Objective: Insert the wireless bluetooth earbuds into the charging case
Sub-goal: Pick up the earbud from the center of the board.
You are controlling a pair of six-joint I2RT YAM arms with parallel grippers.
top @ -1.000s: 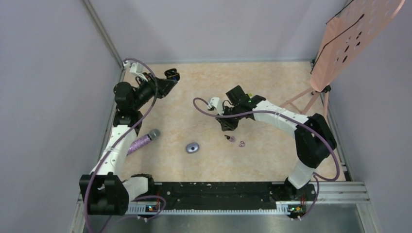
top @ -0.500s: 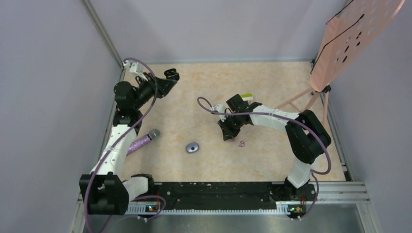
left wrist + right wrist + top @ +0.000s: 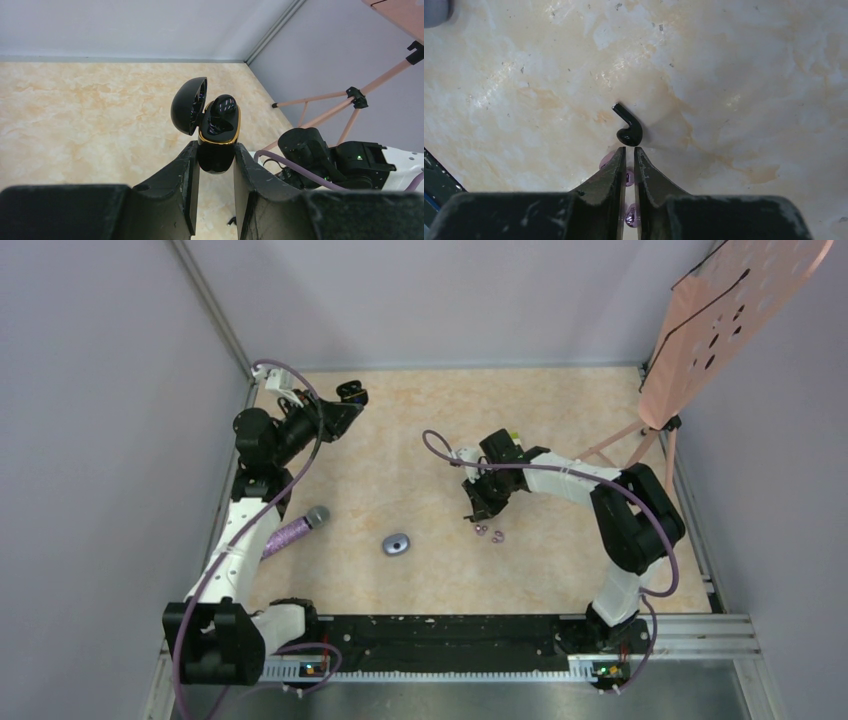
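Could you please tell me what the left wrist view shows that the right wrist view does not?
Only the left wrist view: the left pincer clamping an open black charging case with a gold rim, a pink stand, and the right arm. Only the right wrist view: the right pincer, almost shut on nothing, a black earbud lying just past its tips, and purple ring-like pieces beneath it. Both: the marbled beige table.

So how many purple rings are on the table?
2 purple rings, both on the table by the right tool's tip: one beside the black earbud, the other just right of it in the top view. The tool may hide more.
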